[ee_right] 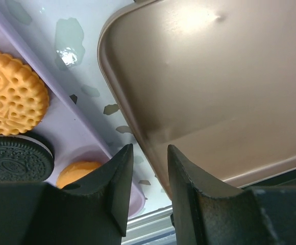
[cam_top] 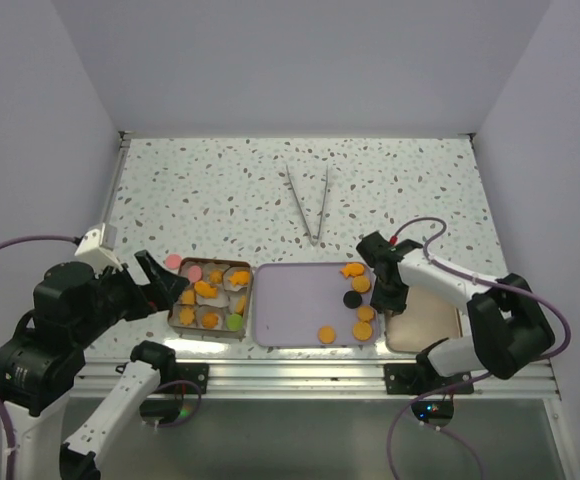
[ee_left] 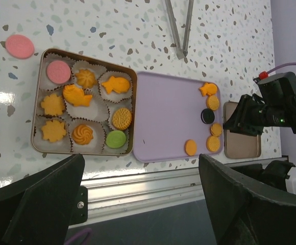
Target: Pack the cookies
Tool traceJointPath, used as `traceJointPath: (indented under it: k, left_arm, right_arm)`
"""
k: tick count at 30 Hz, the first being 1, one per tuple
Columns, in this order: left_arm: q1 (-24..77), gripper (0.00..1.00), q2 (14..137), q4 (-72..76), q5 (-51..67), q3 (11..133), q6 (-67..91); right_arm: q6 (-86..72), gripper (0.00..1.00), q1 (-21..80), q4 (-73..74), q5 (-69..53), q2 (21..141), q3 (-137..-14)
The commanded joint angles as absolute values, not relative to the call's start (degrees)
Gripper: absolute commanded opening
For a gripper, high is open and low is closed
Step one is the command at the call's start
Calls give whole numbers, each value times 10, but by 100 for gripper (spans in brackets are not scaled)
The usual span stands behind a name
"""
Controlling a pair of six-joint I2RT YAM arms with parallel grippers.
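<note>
Several cookies fill the paper cups of a brown tin (cam_top: 251,300) (ee_left: 134,112). More cookies lie on the purple tray (cam_top: 295,300) (ee_left: 168,112): orange discs (cam_top: 326,334) (ee_right: 13,99), a black one (cam_top: 351,298) (ee_right: 15,158) and a fish shape (cam_top: 351,270). One pink cookie (cam_top: 174,261) (ee_left: 20,46) rests on the table left of the tin. My left gripper (cam_top: 165,280) (ee_left: 140,158) hangs wide open above the tin's near side, holding nothing. My right gripper (cam_top: 388,300) (ee_right: 149,150) is low, its narrow-set jaws straddling the left rim of the brown lid (cam_top: 425,325) (ee_right: 214,76), with a gap still showing.
Metal tongs (cam_top: 310,205) (ee_left: 181,25) lie on the speckled table behind the tray. The lid sits right of the tray, close to the table's near edge and the aluminium rail (cam_top: 300,372).
</note>
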State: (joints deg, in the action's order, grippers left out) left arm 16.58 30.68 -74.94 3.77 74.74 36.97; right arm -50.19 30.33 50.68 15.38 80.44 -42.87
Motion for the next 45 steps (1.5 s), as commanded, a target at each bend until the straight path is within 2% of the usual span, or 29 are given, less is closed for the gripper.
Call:
traceJointPath:
  k: [1,5,7,9,10,15,18,22,25,26,32,35,36,39,44,45]
  left_arm:
    - [168,99,308,-742,31,736,388]
    - [168,99,317,-732,35,729,389]
    - [168,99,321,-727,36,728,389]
    - [168,99,325,-722,36,727,388]
    - [168,99,325,-715,36,725,388]
    - [168,100,326,-690,36,701,386]
    - [168,100,330,-672,38,687,379]
    - [168,100,347,-635,40,681,364]
    - [168,100,366,-596,54,688,360]
    - [168,100,373,-584,68,696,359]
    - [168,100,424,-484,94,729,396]
    - [168,100,437,-415,139,725,432]
    - [168,100,439,-376,152,722,441]
    - [168,100,440,-309,191,707,476]
    - [167,100,416,-244,199,650,545]
    - [167,100,400,-201,206,635,560]
  right_arm:
    - [-490,35,302,470,160,813,-421]
    - [-484,28,302,446,144,839,-407]
    - [-479,16,302,425,130,843,-399]
    - [-474,9,302,407,110,836,-381]
    - [-468,0,302,405,111,831,-379]
    - [-439,0,302,487,155,791,-422]
    - [-434,0,302,551,188,739,-495]
    - [-424,0,302,663,228,698,-651]
    - [-409,0,303,679,200,688,-753]
    - [-403,0,302,666,142,686,-771]
    - [-459,0,302,469,-173,685,-867]
    - [-565,0,302,287,-269,689,-871]
    - [-641,0,302,171,-315,692,-861]
    - [-780,0,306,-36,-361,712,-850]
    - [-920,0,317,-238,-374,759,-881]
    - [-975,0,325,-316,-371,779,-892]
